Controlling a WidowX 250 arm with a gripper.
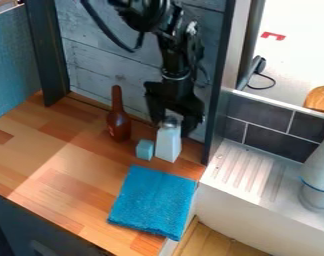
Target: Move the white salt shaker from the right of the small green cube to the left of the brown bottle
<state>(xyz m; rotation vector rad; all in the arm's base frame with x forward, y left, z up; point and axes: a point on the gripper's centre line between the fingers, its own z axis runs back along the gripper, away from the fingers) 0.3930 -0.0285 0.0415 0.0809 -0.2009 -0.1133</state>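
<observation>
On wooden counter (64, 172), gripper (171, 123) at boxy shaker (168, 144)

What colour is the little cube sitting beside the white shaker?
The cube beside the white shaker is pale blue; the camera view shows it best.

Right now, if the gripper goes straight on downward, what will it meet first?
Likely the white shaker: its grey top shows at the lower end of the gripper. Depth is unclear, so they may be touching now.

The black arm (175, 60) is cut off above, the pale vessel (318, 172) and brown round object (320, 98) at right.
</observation>
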